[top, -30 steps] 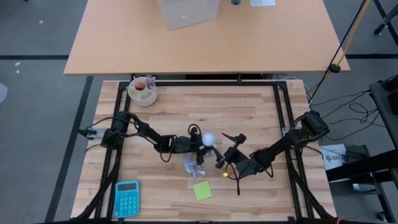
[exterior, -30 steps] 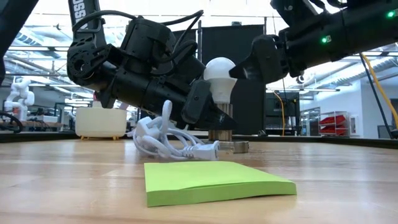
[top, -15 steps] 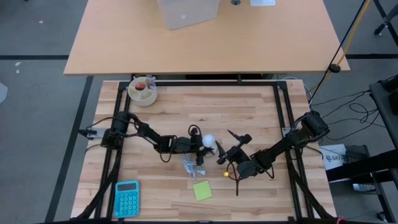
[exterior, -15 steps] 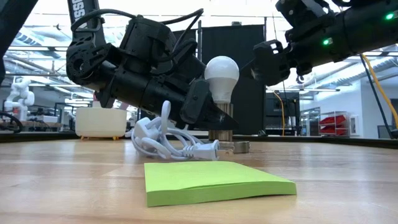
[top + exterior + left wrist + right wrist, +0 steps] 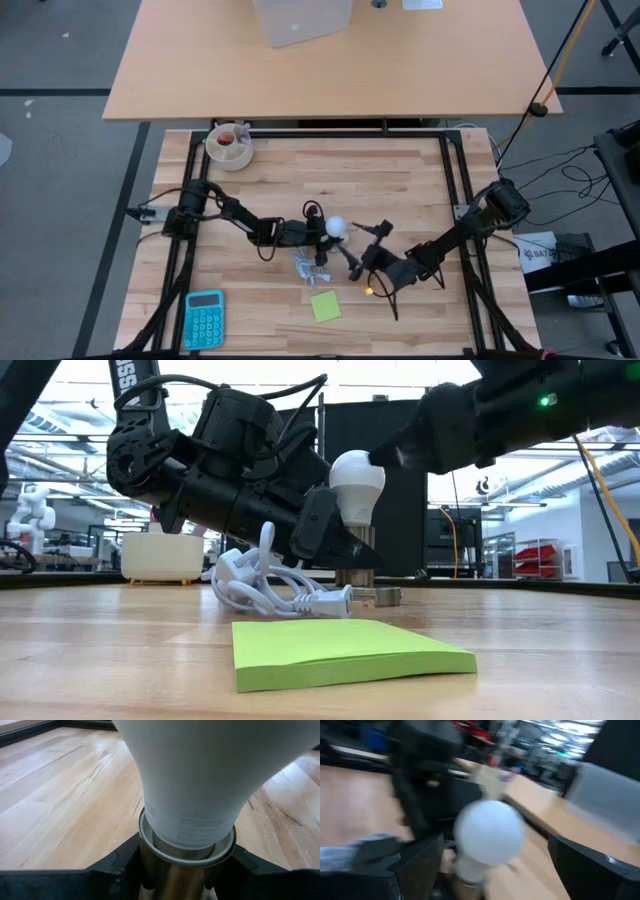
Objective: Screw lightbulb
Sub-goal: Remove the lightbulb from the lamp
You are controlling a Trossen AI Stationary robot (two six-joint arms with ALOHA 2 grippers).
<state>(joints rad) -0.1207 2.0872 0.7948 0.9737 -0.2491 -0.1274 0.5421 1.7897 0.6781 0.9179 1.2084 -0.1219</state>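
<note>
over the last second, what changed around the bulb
The right gripper swung its open jaws around from beside the lightbulb toward the table's front and reaches back toward the globe; nothing gripped or released. Left gripper stayed clamped on the brass socket, bulb upright; cable, green notepad unmoved.

The left gripper (image 5: 318,232) sits low at mid-table, fingers clamped. The right gripper (image 5: 352,262) faces it, fingers spread wide.

The left gripper (image 5: 335,545) hides the lightbulb (image 5: 357,480) base; the right wrist view is blurred.
</note>
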